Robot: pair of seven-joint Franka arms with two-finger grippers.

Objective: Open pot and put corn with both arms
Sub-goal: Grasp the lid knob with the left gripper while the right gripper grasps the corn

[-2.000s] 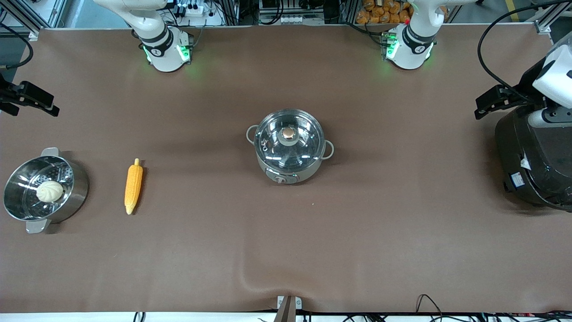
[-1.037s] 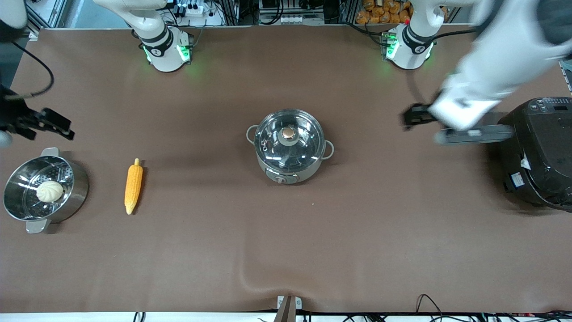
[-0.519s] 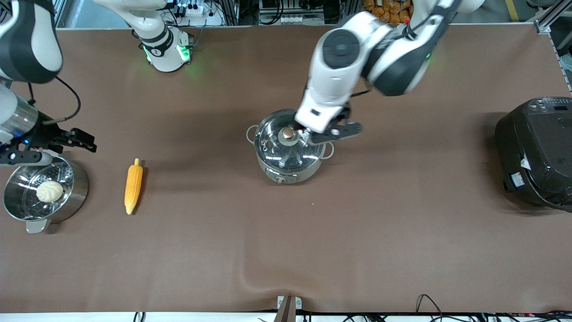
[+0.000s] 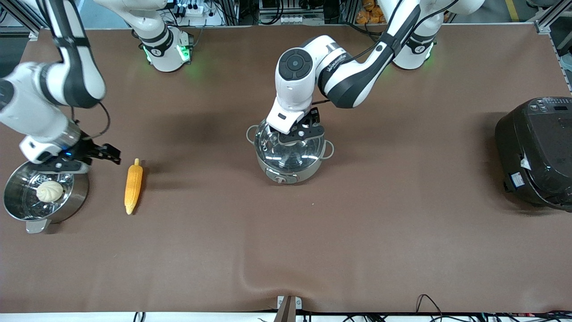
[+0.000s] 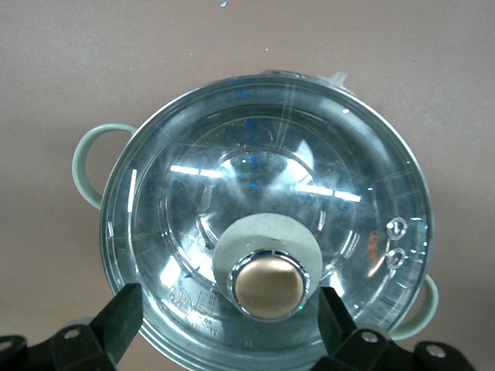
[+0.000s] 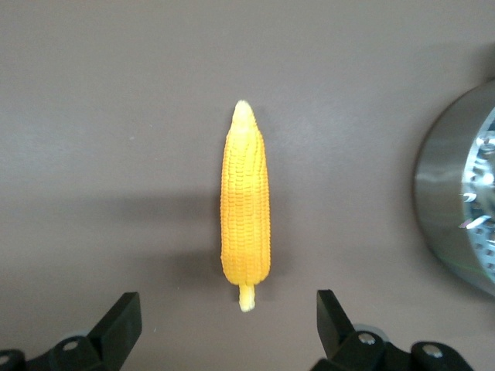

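Brown matting covers the whole table (image 4: 402, 250), and at its middle I have the left gripper (image 4: 300, 133) hanging over the pale-grey electric pot (image 4: 289, 172), fingers spread wide on either side of the lid's brass-coloured knob (image 5: 268, 284) without touching it. The glass lid (image 5: 193, 201) is on, so the pot is not yet open. Toward the right arm's end of the table, the corn cob (image 4: 133, 186) lies flat on the mat, well apart from the pot, beside the bare steel steamer pot (image 4: 76, 197) with its white bun (image 4: 49, 191). The right gripper (image 4: 96, 153) hangs over the cob, fingers also wide apart. A black rice cooker (image 4: 532, 152) sits at the left arm's edge.

My worries: the knob is small, round and polished, so if I close off-centre the pads could slide off and the lid could tip or drop back onto the rim. On the corn side, the gripper is lined up over the cob, but a descent from here may nudge the tapered cob into a roll, or clip the steamer's wall.

Only the left wrist view shows how the knob sits between the fingers; from the front the wrist hides it. Only the right wrist view shows the cob lying lengthwise between the open fingers, stem nearest the camera.
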